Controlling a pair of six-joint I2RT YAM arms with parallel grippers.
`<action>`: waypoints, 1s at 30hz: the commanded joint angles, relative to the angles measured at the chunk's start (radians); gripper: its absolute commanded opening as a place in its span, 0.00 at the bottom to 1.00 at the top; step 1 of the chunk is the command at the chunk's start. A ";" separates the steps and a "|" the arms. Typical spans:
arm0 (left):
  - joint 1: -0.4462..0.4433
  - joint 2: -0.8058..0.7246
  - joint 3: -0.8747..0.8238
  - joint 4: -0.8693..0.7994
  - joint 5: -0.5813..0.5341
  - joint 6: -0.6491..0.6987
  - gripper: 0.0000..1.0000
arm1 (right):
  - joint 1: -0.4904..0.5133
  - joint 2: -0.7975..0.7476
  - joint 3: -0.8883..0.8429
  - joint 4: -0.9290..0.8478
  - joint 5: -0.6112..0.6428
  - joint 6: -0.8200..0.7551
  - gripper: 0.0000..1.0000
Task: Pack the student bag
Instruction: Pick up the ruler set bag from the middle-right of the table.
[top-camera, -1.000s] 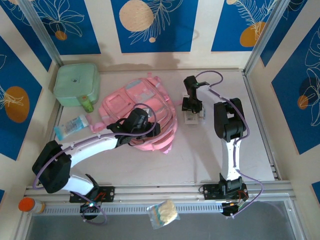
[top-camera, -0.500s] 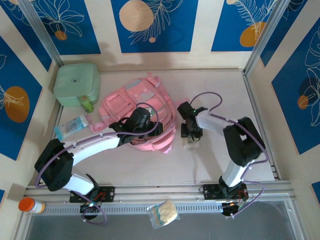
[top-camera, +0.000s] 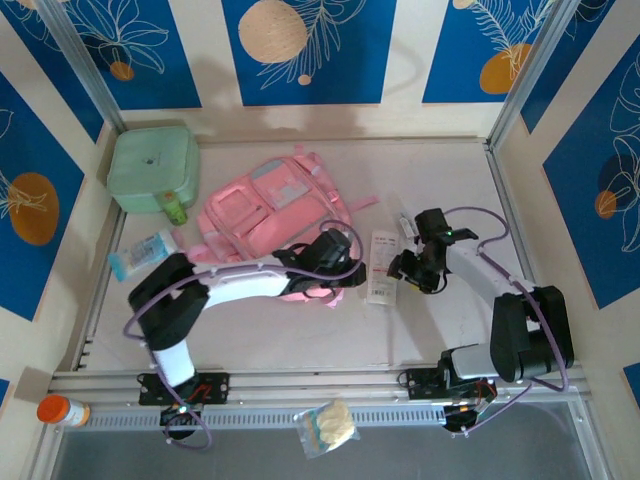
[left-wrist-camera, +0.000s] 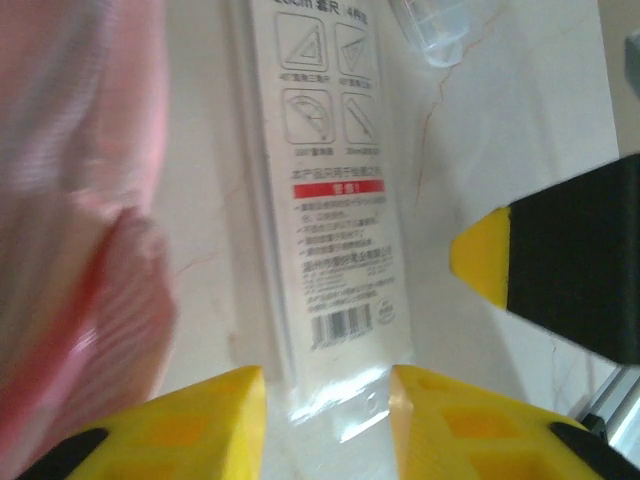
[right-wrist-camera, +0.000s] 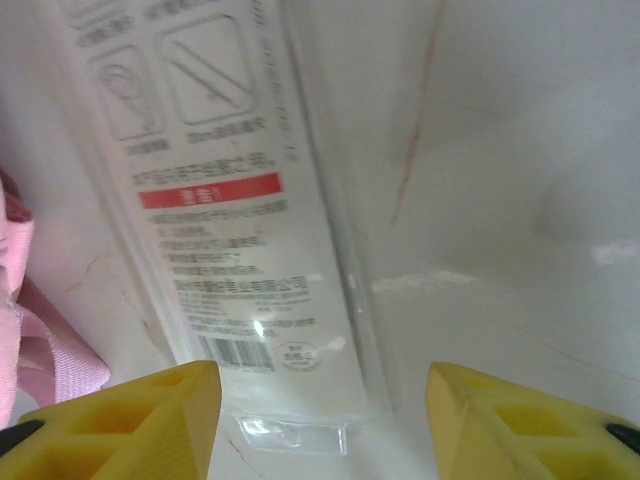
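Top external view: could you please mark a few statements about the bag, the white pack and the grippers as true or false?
1. The student bag lies flat on the table, left of the white pack. True.
2. The mint-green case sits on top of the bag. False: it stands apart from the bag, in the far left corner.
3. The white pack is inside the bag. False: it lies on the table beside the bag, between the left gripper and the right gripper.
4. The right gripper's jaws stand apart over the pack's barcode end. True.
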 joint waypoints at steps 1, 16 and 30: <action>-0.012 0.072 0.067 0.036 0.027 -0.010 0.31 | -0.039 0.023 -0.029 0.046 -0.158 -0.031 0.56; -0.010 0.264 0.155 0.024 0.003 0.000 0.00 | -0.090 0.065 -0.104 0.135 -0.227 -0.008 0.57; -0.007 0.270 0.099 -0.005 -0.044 -0.057 0.00 | -0.030 0.114 -0.066 0.156 -0.326 0.039 0.62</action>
